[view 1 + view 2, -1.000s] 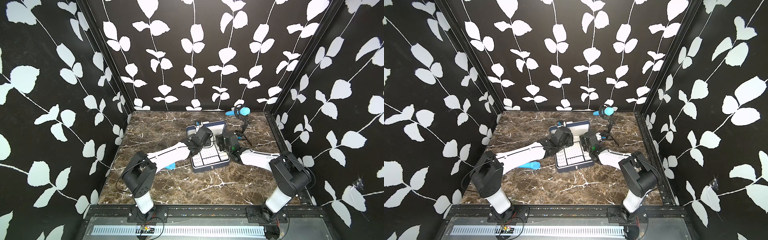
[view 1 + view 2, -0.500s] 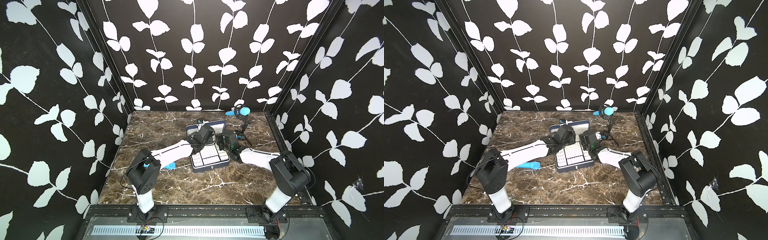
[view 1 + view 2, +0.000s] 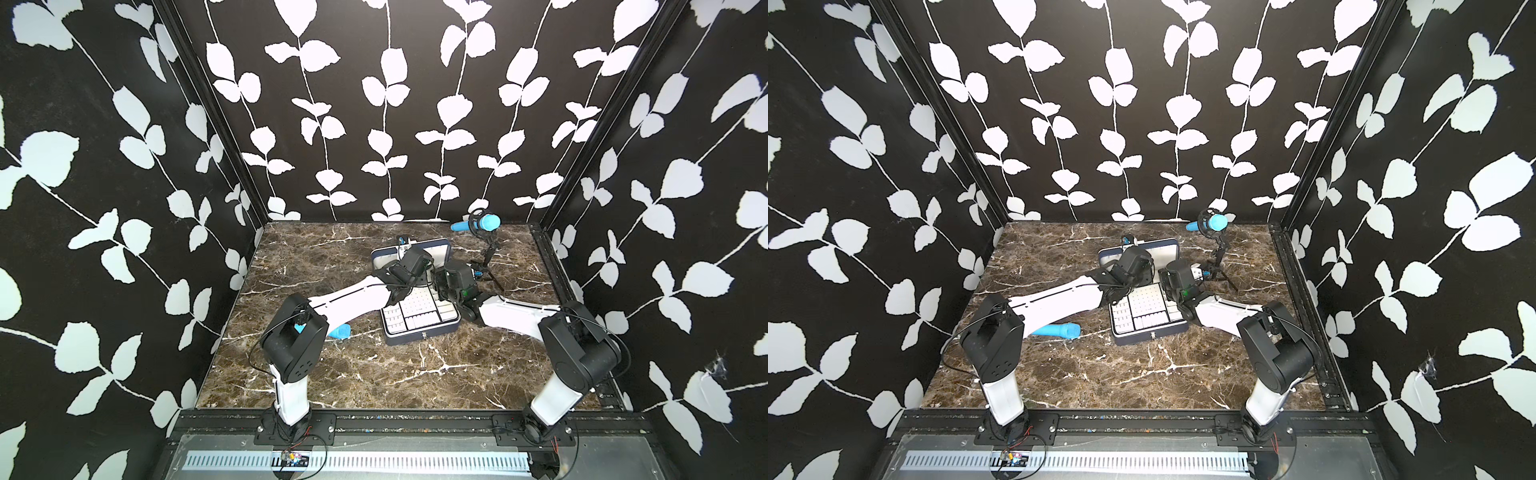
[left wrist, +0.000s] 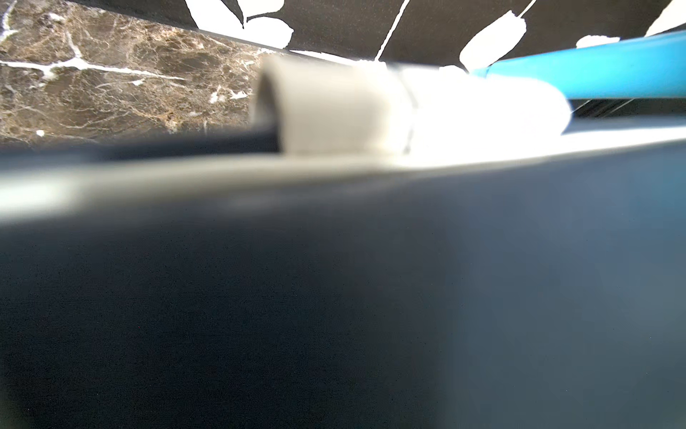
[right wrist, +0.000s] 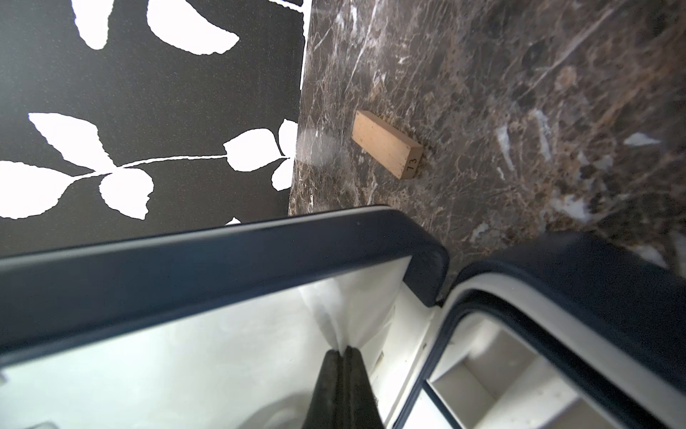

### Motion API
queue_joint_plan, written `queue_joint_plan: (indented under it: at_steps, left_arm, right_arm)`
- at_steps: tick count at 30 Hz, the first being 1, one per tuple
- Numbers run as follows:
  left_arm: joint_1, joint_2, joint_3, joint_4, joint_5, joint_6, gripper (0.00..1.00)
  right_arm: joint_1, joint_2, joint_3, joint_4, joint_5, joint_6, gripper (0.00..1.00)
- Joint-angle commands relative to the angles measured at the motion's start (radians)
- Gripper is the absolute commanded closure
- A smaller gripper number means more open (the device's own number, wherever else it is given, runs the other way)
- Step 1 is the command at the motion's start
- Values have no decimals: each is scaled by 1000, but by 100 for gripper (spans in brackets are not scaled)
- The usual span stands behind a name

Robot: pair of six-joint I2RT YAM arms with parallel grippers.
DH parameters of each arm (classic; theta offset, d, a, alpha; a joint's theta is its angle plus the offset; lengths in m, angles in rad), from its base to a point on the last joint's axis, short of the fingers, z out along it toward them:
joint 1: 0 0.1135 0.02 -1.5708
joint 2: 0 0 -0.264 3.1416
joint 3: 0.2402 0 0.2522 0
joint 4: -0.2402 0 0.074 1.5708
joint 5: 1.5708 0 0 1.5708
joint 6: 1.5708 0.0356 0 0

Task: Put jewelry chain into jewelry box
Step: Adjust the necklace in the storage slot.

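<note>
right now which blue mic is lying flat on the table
The mic by the left arm lies flat; the other mic is up on a tripod near the back wall.

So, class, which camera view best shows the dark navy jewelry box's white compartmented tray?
Both top views: the white compartmented tray shows mostly uncovered. The right wrist view catches only a corner; the left wrist view, only blur.

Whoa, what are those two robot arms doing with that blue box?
They're working at an open jewelry box on the marble table. The left gripper reaches to the top edge of the raised lid. The right gripper, closed, pinches the white fabric pocket inside the lid. I can't see the chain anywhere.
</note>
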Motion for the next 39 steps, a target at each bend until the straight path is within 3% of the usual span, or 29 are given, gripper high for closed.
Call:
queue_joint_plan:
  at_steps: [1, 15, 30, 35, 39]
  left_arm:
    - [1, 32, 22, -70, 13, 7, 62]
    - [11, 68, 39, -115, 18, -1, 63]
    - [23, 89, 47, -110, 27, 17, 85]
    - [25, 86, 47, -107, 28, 24, 100]
    - [25, 63, 38, -88, 33, 44, 100]
  right_arm:
    - [16, 17, 17, 4, -37, -5, 100]
    - [16, 19, 22, 9, -46, -6, 100]
    - [16, 26, 29, 12, -63, -5, 100]
    - [16, 20, 29, 8, -57, -6, 100]
    - [16, 16, 27, 6, -51, -7, 100]
